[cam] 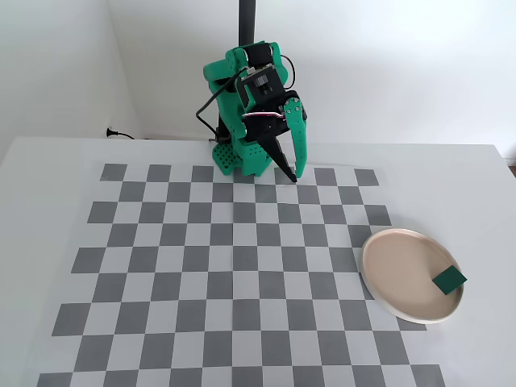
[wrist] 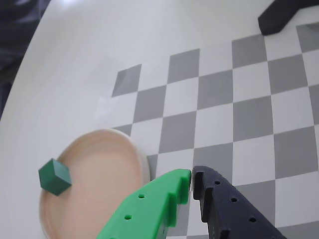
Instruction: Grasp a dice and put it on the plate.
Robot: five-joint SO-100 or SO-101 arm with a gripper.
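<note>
The dice (cam: 449, 279), a small dark green cube, rests on the right edge of the pinkish-beige plate (cam: 399, 278) at the right of the checkered mat. In the wrist view the dice (wrist: 55, 177) sits at the plate's left rim (wrist: 89, 144). My gripper (cam: 293, 179) is far from the plate, drawn back near the arm's base at the far edge of the mat, pointing forward and slightly down. In the wrist view the gripper (wrist: 192, 175) has its green and black jaws closed together with nothing between them.
A grey-and-white checkered mat (cam: 201, 266) covers the white table. A black post (cam: 248, 20) rises behind the arm's base; another stand's foot shows in the wrist view (wrist: 281, 15). A cable plug (cam: 113, 133) lies at the back left by the wall.
</note>
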